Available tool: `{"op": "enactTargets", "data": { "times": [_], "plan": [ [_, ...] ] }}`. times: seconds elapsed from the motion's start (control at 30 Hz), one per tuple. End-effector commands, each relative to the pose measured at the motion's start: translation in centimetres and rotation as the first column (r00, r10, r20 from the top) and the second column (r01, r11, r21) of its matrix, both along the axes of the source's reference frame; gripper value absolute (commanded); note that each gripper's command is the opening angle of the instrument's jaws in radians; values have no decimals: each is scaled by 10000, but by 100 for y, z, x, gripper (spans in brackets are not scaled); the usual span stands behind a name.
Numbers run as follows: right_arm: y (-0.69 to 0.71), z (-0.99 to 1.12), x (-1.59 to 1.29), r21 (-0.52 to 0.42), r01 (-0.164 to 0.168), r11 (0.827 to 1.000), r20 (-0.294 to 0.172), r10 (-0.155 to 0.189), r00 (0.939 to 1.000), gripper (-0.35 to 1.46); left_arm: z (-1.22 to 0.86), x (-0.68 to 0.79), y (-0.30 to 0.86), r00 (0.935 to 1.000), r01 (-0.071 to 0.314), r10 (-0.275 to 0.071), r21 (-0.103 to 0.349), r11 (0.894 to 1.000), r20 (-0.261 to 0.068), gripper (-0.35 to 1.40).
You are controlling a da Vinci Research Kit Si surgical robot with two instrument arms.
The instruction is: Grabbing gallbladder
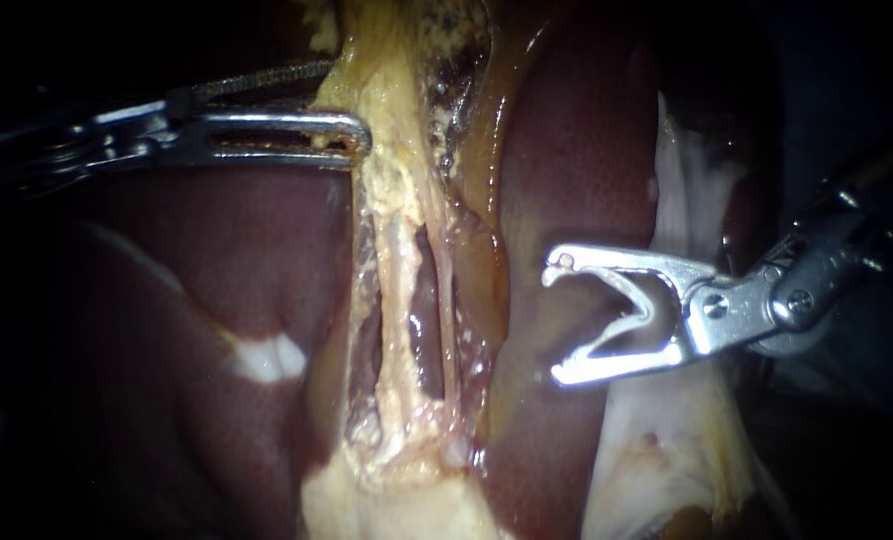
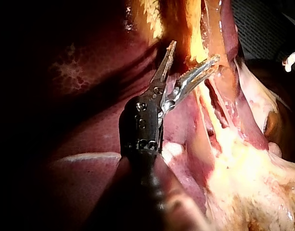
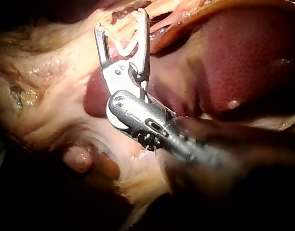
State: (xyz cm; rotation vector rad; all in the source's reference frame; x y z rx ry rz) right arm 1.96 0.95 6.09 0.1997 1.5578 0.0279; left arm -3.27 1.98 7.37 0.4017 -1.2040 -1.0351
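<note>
A band of yellowish gallbladder tissue [image 1: 391,160] runs down the middle between dark red liver lobes [image 1: 166,300]. Below it two thin tubes [image 1: 406,300] stretch side by side. My left instrument [image 1: 348,100] comes in from the left with its jaws open; the tips straddle the edge of the yellow tissue without closing on it. The left wrist view shows those jaws [image 2: 195,51] spread in a V against the same tissue [image 2: 195,29]. My right instrument [image 1: 558,320] hovers over the right liver lobe [image 1: 576,150], jaws wide open and holding a whitish V-shaped clip; they also show spread in its wrist view [image 3: 121,19].
Pale whitish membrane [image 1: 686,200] hangs along the right edge of the liver, behind my right instrument, and widens lower down [image 1: 666,450]. An orange-brown fold [image 1: 486,170] lies beside the yellow band. Fatty yellow tissue [image 1: 396,500] bunches up at the foot of the tubes.
</note>
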Motion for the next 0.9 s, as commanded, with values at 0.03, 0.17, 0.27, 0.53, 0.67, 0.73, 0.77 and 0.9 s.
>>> {"op": "enactTargets", "data": {
  "times": [0.03,0.17,0.27,0.53,0.67,0.73,0.77,0.9],
  "plan": [
    [0,0,0,0,0,10000,1,0,10000,57,0,-1,0,10000,45,-45,31,10000,-5,46],
    [0,0,0,0,-1,10000,1,1,10000,57,-2,-5,-1,9999,101,-101,85,9999,-12,20],
    [0,0,0,0,-1,10000,1,1,10000,57,-2,-5,-1,9999,67,-66,112,9999,-90,-15],
    [0,0,0,0,1,10000,0,-1,10000,57,-1,1,-1,9994,-148,167,608,9980,-301,-35],
    [0,0,0,0,0,10000,1,0,10000,57,-2,3,-2,9993,-167,187,618,9980,-322,-35],
    [0,0,0,0,-1,10000,1,1,10000,57,-3,2,-2,9993,-160,181,617,9980,-326,-35],
    [0,0,0,0,-1,10000,2,1,10000,57,-3,2,-3,9993,-158,178,617,9980,-327,-35],
    [0,0,0,0,-3,10000,3,3,10000,57,-4,2,-3,9993,-150,171,617,9980,-332,-35]
  ]
}}
